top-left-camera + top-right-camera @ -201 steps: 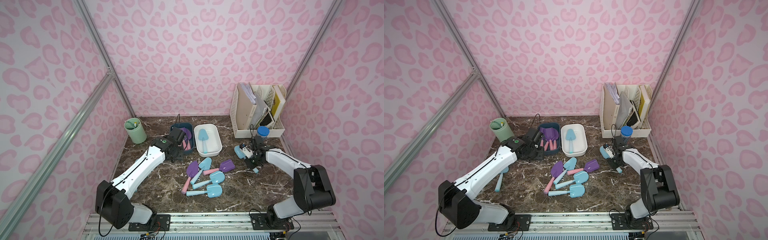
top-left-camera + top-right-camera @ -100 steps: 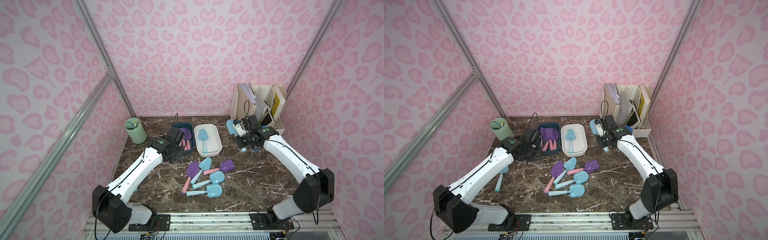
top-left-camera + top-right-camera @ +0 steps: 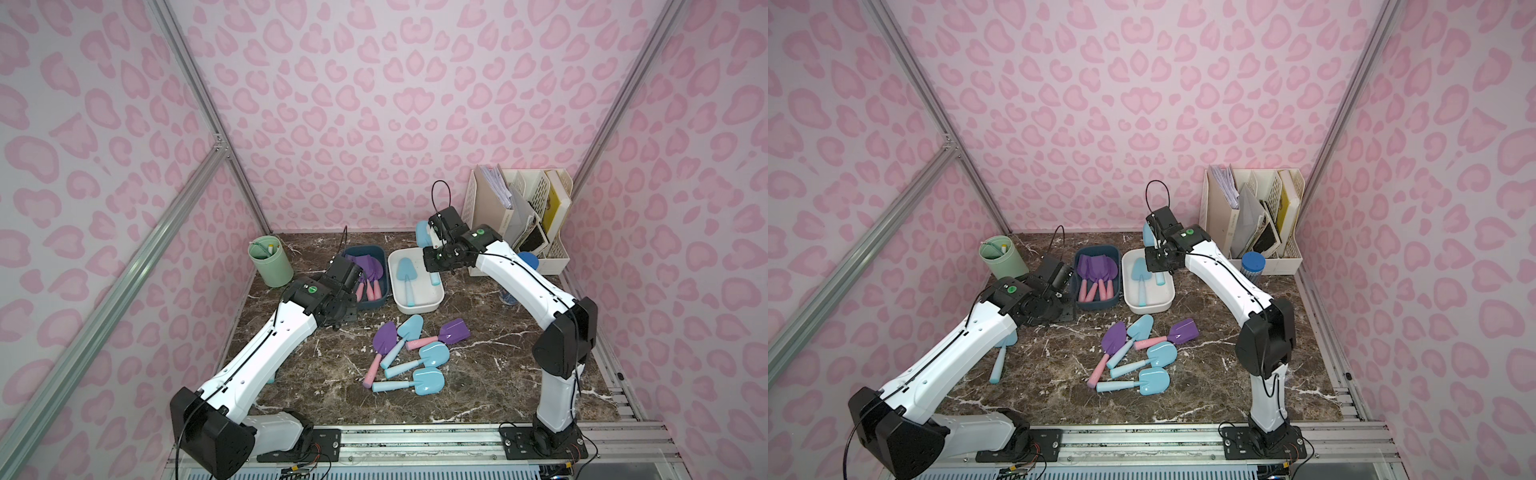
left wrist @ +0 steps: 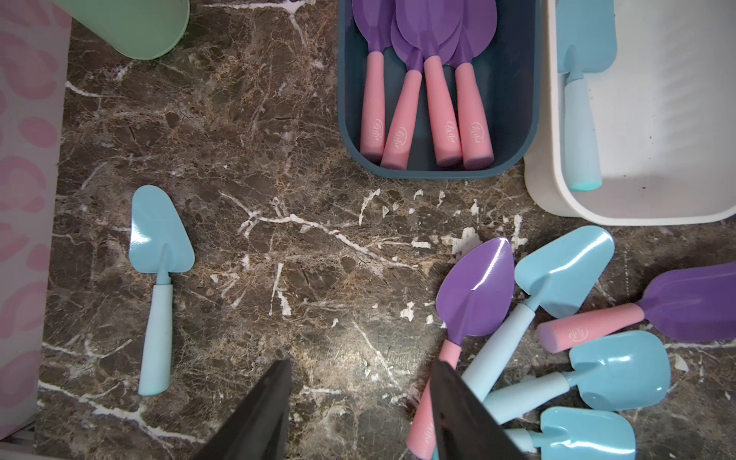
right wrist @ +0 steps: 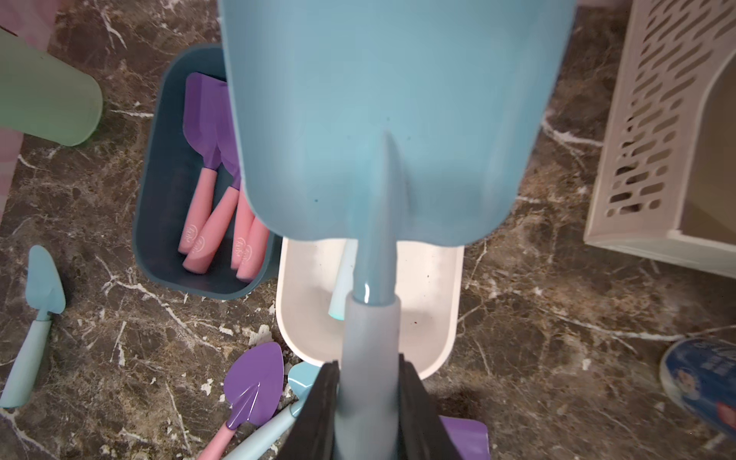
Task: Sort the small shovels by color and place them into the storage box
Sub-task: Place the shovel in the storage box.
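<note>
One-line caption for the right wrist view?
Right gripper holds a light blue shovel by its handle above the white box.

bright even light, soft shadows — glare on purple shovel point(image 4: 476, 286), blue shovel point(image 5: 382, 119) defocused

walls point(image 3: 374, 104): pink leopard print | struts point(image 3: 198, 95): bare aluminium | tabletop point(image 3: 478, 386): dark veined marble

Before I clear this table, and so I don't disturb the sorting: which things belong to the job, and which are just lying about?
Job: held blue shovel in the right gripper; pile of loose shovels; lone blue shovel; dark blue box with purple shovels; white box with one blue shovel.
Lying about: green cup; file organizer; blue-lidded jar.
</note>
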### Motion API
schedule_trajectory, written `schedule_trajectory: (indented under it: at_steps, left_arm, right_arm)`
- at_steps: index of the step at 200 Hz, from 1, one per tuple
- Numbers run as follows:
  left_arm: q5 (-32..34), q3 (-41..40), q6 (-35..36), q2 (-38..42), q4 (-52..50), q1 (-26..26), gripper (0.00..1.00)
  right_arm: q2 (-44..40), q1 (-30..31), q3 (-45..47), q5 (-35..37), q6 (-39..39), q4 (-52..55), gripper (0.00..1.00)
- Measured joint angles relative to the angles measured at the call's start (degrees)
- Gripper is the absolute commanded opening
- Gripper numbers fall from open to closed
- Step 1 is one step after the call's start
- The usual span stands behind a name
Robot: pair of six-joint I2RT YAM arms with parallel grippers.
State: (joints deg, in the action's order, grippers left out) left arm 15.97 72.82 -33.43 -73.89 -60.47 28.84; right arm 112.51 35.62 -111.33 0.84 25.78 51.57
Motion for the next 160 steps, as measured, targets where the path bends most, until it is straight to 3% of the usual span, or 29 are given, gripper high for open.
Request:
schedule_trajectory:
  at_steps: [77,160]
  left_arm:
    - [0.5,-0.1,-1.2,1.6,-1.5,0.0,0.6]
    - [1.3,-0.4,-1.2,2.3,-3.2,0.0,0.61]
  right_arm:
    - [15.1,0.2,-10.5,-0.9,2.6,1.7,0.0]
    - [23.2,-0.5,-13.8,0.0,2.3,3.4,0.02]
